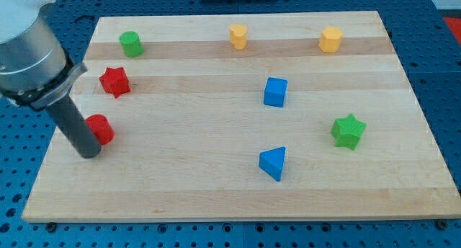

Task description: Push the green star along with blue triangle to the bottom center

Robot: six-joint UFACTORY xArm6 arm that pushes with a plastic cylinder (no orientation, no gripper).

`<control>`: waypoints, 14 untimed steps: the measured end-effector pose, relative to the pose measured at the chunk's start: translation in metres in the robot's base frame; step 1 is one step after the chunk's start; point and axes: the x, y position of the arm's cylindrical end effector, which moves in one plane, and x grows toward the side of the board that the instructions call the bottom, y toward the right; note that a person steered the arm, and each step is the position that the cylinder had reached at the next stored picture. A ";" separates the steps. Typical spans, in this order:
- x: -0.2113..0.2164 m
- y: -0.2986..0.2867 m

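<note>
The green star (pixel 348 130) lies at the view's right, a little below the middle of the wooden board (pixel 216 197). The blue triangle (pixel 273 164) lies near the bottom centre, to the left of and below the star, apart from it. My tip (pixel 88 153) rests on the board at the far left, touching or just beside a red cylinder (pixel 100 128). It is far from both the star and the triangle.
A blue cube (pixel 275 91) sits above the triangle. A red star (pixel 114 81) and a green cylinder (pixel 130 43) are at the upper left. Two yellow blocks (pixel 238 36) (pixel 330 40) stand along the top edge.
</note>
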 end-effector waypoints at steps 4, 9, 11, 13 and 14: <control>-0.003 0.042; -0.029 0.156; -0.037 0.207; -0.052 0.293; -0.073 0.352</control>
